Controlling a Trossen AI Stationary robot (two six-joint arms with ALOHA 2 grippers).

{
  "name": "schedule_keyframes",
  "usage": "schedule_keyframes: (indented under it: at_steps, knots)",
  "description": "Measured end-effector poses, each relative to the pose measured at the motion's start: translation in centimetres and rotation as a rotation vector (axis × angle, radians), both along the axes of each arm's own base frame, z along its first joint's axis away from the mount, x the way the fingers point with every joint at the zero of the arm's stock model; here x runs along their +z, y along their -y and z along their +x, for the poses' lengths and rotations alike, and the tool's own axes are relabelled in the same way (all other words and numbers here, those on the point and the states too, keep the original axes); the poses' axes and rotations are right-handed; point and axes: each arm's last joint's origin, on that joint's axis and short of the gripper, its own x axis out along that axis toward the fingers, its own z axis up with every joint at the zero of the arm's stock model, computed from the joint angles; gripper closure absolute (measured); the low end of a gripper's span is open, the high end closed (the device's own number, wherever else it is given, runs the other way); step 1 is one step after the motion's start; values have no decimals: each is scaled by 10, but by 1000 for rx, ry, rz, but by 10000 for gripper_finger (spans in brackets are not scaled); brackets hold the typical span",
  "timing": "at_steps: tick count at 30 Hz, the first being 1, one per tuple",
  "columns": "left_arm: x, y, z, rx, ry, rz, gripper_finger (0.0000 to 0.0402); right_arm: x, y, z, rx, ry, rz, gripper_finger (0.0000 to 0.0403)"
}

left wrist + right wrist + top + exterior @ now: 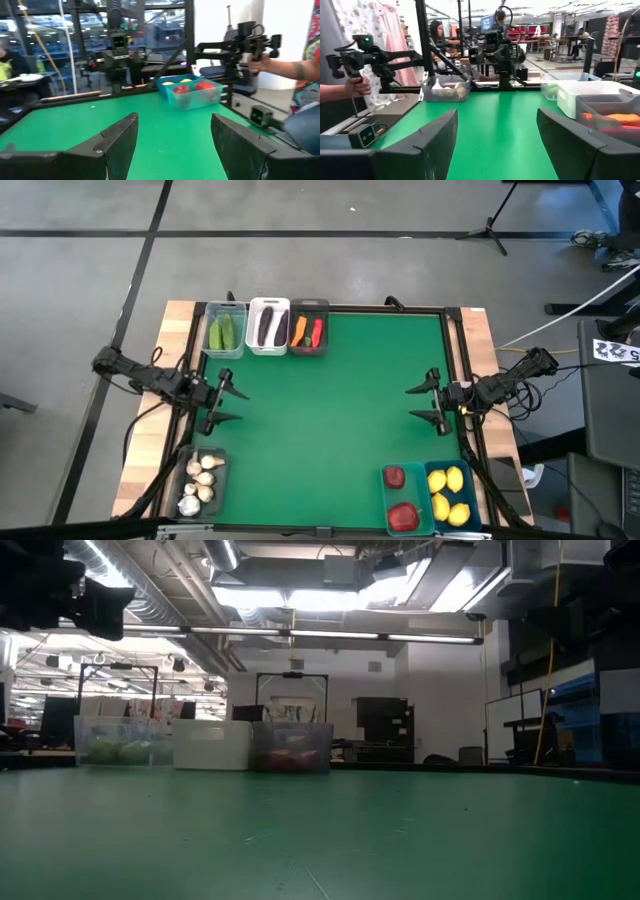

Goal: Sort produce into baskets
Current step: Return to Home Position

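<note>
The left gripper holds its fingers apart and empty over the left side of the green surface. The right gripper faces it from the right side, fingers likewise spread with nothing between them. Along the surface's top edge in the high view, three bins stand close together in a row: a clear bin with green cucumbers, a white bin with purple eggplants, and a dark grey bin with an orange carrot beside a red chili. At the bottom left corner a dark translucent bin holds white garlic bulbs. At the bottom right, a teal bin with red round fruits stands against a dark blue bin with yellow lemons. The low view shows only the top row, side-on. The wrist views add what the high view lacks: a person's hand gripping a dark handle beyond the surface's edge, and another such hand in the right wrist view.
</note>
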Motion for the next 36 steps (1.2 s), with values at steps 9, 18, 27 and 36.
schedule_keyframes:
  at_steps: [9,18,27,36]
  knots:
    - [-2,-10,3,22,-19,19,155,0,11,3,-196,2,-12,133]
    - [-1,-16,4,12,-7,35,155,-4,17,7,114,-46,28,133]
    - [-1,-18,4,28,-8,25,155,-8,27,12,-69,-93,78,133]
    - [-1,-18,5,29,-38,-121,155,-11,29,14,-68,-127,93,133]
